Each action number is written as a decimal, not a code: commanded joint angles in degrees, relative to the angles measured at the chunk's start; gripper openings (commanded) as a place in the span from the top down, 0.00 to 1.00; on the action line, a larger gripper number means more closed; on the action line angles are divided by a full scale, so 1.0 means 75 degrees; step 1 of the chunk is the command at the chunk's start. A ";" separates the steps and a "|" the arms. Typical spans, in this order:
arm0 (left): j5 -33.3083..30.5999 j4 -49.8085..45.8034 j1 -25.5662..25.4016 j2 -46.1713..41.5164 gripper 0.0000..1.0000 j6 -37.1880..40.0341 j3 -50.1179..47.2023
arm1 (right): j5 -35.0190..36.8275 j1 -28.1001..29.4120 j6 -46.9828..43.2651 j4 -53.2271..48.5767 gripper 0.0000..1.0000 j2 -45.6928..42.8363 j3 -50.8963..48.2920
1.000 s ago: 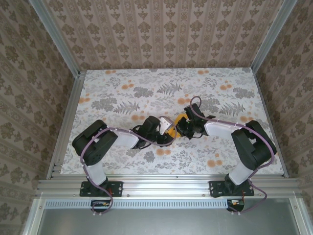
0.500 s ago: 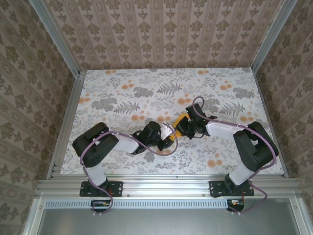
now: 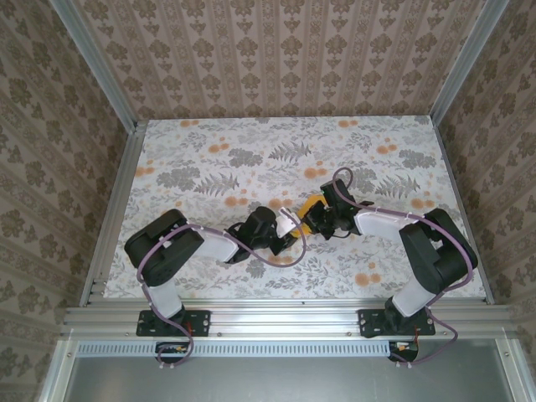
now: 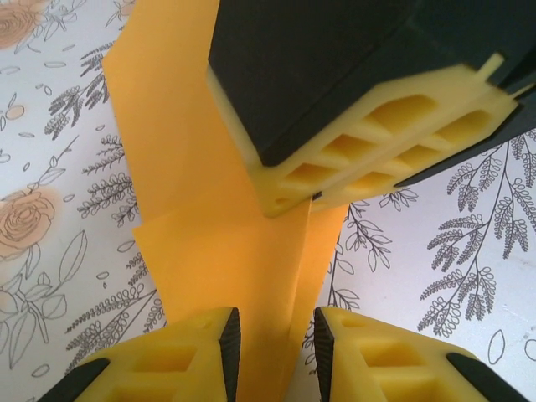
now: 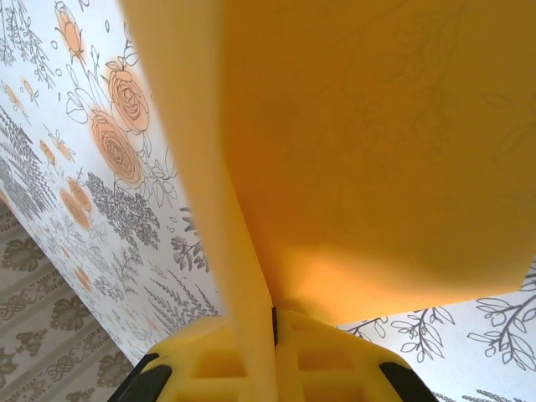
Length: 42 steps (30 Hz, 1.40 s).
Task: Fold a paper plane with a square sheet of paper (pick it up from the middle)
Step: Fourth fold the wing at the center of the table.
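Observation:
The square sheet of paper is folded into a narrower creased orange-yellow shape and held off the tablecloth near the table's middle. My right gripper is shut on one end of it, the paper fanning out above its jaws. In the left wrist view the right gripper pinches the paper's upper part from above. My left gripper straddles the lower end. Its jaws stand a little apart, and tablecloth shows between the paper and the right pad. From above, the left gripper and right gripper nearly meet.
The floral tablecloth covers the whole table. Patterned walls and aluminium posts close in the left, right and back sides. Both arms' elbows lie low over the near half of the table.
The left gripper has stayed almost in place, and its jaws have narrowed around the paper's end. The right gripper has kept its hold, shifting only slightly.

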 commanded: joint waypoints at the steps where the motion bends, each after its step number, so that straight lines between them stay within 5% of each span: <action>1: 0.0099 0.0128 -0.0116 0.0172 0.67 0.0371 0.0257 | -0.0220 -0.0071 0.0249 0.0109 0.93 -0.0261 -0.0102; 12: 0.0276 -0.0057 -0.0129 0.0422 0.78 0.0448 0.0499 | -0.0293 -0.0176 0.0241 0.0120 0.92 -0.0422 -0.0174; 21: 0.1328 -0.0690 0.0055 0.0462 0.91 -0.0168 0.0861 | 0.0108 -0.0473 -0.0565 -0.0368 0.58 -0.1055 -0.0290; 26: 0.2122 -0.0921 0.0360 0.0543 0.93 -0.0815 0.1038 | 0.0544 -0.0889 -0.1345 -0.0745 0.49 -0.1966 -0.0575; 33: 0.3051 -0.1266 0.0652 0.0874 0.95 -0.1470 0.1406 | 0.1033 -0.1137 -0.2466 -0.0454 0.47 -0.2961 -0.1393; 42: 0.4102 -0.1890 0.1021 0.1264 0.98 -0.2367 0.2115 | 0.0035 -0.1142 -0.3422 0.0608 0.55 -0.2739 -0.1841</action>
